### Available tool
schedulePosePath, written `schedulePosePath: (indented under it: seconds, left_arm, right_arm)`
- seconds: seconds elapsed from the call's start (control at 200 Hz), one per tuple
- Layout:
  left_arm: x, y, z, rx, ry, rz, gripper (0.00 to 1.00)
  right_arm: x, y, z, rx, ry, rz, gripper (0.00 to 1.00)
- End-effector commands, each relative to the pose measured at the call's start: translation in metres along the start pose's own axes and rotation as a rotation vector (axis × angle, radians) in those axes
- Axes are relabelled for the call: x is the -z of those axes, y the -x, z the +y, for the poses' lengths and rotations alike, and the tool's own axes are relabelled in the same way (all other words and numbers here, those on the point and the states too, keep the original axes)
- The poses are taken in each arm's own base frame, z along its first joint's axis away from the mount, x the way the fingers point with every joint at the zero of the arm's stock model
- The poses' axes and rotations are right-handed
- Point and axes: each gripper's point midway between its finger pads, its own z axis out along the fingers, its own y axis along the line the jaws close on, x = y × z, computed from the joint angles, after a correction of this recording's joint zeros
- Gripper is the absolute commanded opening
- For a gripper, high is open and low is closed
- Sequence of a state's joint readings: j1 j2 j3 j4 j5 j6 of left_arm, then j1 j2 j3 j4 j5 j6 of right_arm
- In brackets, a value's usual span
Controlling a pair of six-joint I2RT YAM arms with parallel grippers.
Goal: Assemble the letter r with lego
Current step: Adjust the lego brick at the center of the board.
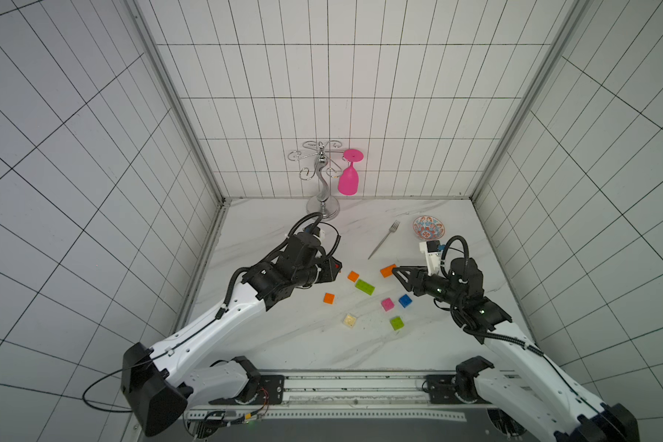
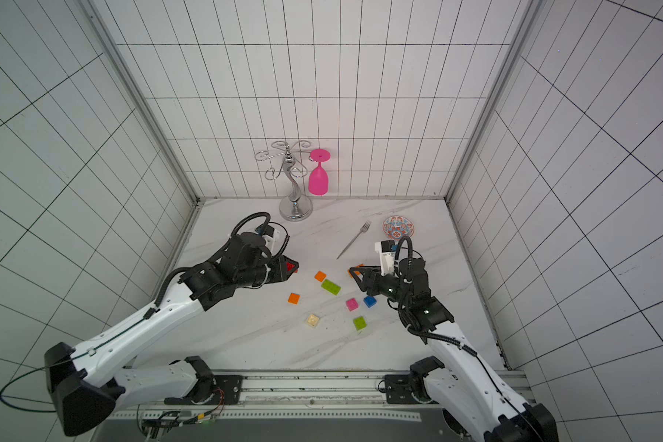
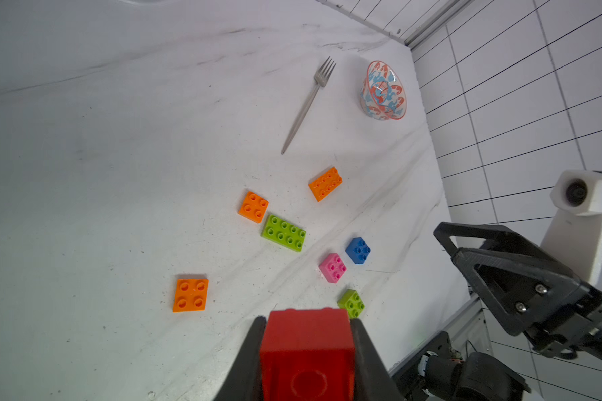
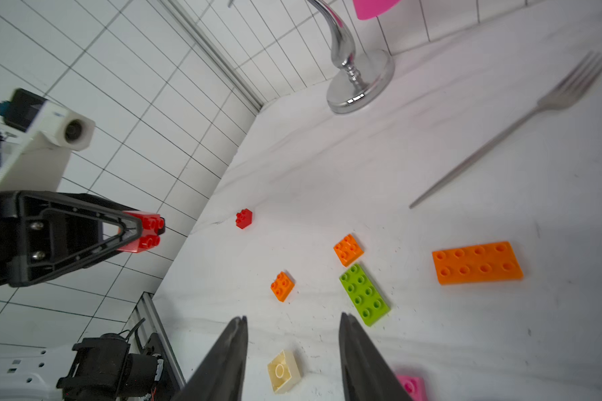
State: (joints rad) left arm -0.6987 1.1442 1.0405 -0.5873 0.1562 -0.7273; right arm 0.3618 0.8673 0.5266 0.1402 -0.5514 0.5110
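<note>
My left gripper is shut on a red lego brick and holds it above the table's left side; the right wrist view shows the same brick from the side. Another red brick lies on the table. My right gripper is open with nothing between its fingers, and its tips hover by the long orange brick. Loose between the arms lie two orange squares, a long green brick, and pink, blue, cream and small green bricks.
A fork lies behind the bricks and a patterned bowl stands at the back right. A chrome glass stand with a pink glass hanging from it stands at the back wall. Tiled walls close three sides.
</note>
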Motion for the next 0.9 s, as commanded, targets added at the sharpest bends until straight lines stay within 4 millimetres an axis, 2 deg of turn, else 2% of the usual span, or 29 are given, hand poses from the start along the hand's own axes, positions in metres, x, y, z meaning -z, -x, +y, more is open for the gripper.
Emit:
schedulePosePath:
  seconds: [0.0,0.13,0.265,0.395,0.52,0.655,0.895]
  left_arm:
    - [0.011,-0.003,-0.025,0.054,-0.196,0.018,0.00]
    - [0.026,-0.004,-0.040,0.109,-0.329,0.042,0.00]
    - [0.040,-0.005,-0.056,0.153,-0.448,0.060,0.00]
    - [0.054,-0.003,-0.076,0.186,-0.588,0.074,0.00]
    - [0.069,0.000,-0.094,0.185,-0.690,0.089,0.00]
    - [0.077,0.004,-0.106,0.183,-0.749,0.094,0.00]
    - [0.079,0.007,-0.115,0.178,-0.794,0.116,0.00]
  right_arm:
    - [-0.003,0.025,0.058,0.186,0.262,-0.055,0.48]
    - [-0.013,0.006,0.108,0.436,0.432,0.005,0.51]
    - [-0.016,-0.001,0.145,0.697,0.601,-0.067,0.52]
    - [-0.017,0.008,0.164,0.841,0.711,-0.154,0.56]
    - [-0.013,0.028,0.188,0.898,0.798,-0.221,0.60]
    - [-0.011,0.039,0.201,0.924,0.842,-0.250,0.63]
    - [-0.010,0.039,0.206,0.912,0.862,-0.252,0.63]
